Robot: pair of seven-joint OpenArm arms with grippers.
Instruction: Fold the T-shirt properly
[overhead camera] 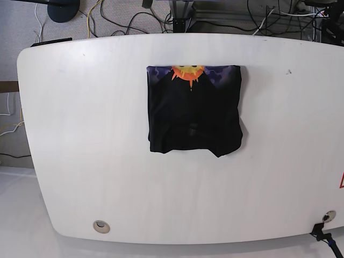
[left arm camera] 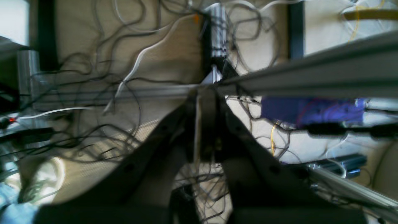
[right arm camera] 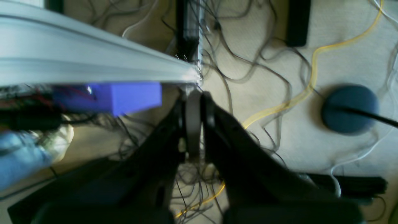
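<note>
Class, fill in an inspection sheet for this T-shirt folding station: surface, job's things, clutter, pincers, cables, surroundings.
Surface: white table, bare apart from the shirt; a round grommet near the front edge.
Job's things: black T-shirt folded into a rough square at table centre, orange sun print at its far edge.
Clutter: nothing seen on the table.
Pincers: left pincer and right pincer both shut, holding nothing, over the floor.
Cables: tangled floor cables, a yellow cable.
Surroundings: aluminium frame rail, purple box.

Black T-shirt [overhead camera: 194, 113] – orange sun, purple print – on white table [overhead camera: 97, 134].
</note>
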